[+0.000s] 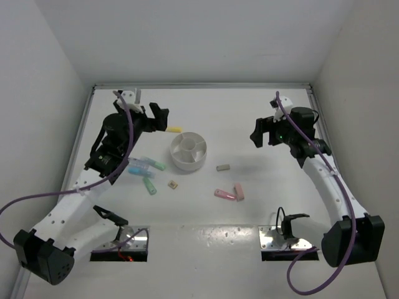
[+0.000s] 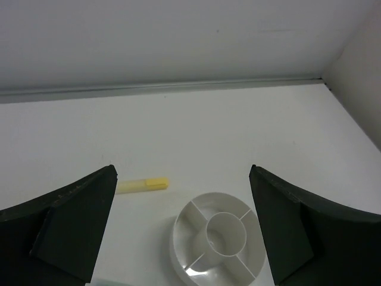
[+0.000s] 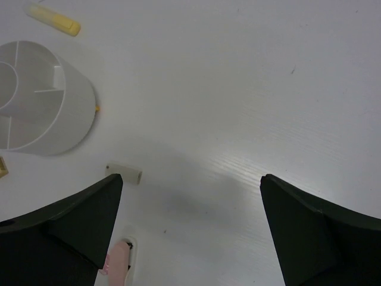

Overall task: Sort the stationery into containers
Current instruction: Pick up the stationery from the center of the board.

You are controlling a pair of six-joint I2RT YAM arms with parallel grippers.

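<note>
The white divided dish point(image 1: 189, 149) stands mid-table with nothing in its compartments point(image 2: 217, 238) point(image 3: 71, 119). A yellow bar point(image 1: 174, 129) point(image 2: 143, 185) point(image 3: 53, 19) lies just behind it. Mint and light blue bars point(image 1: 146, 164) and a green bar point(image 1: 149, 185) lie to its left, beside a tiny beige block point(image 1: 173, 184). A beige block point(image 1: 223, 167) point(image 3: 125, 173) and two pink bars point(image 1: 229, 193) point(image 3: 116, 262) lie to its right. My left gripper point(image 1: 161, 117) point(image 2: 181, 173) hovers open behind the dish's left side. Well right of the dish, my right gripper point(image 1: 257, 132) point(image 3: 191, 179) hangs open. Neither holds anything.
White walls close in the table at the back point(image 2: 178, 89) and on both sides. Two metal mounting plates point(image 1: 279, 238) sit at the near edge by the arm bases. Purple cables point(image 1: 37, 199) trail along both arms.
</note>
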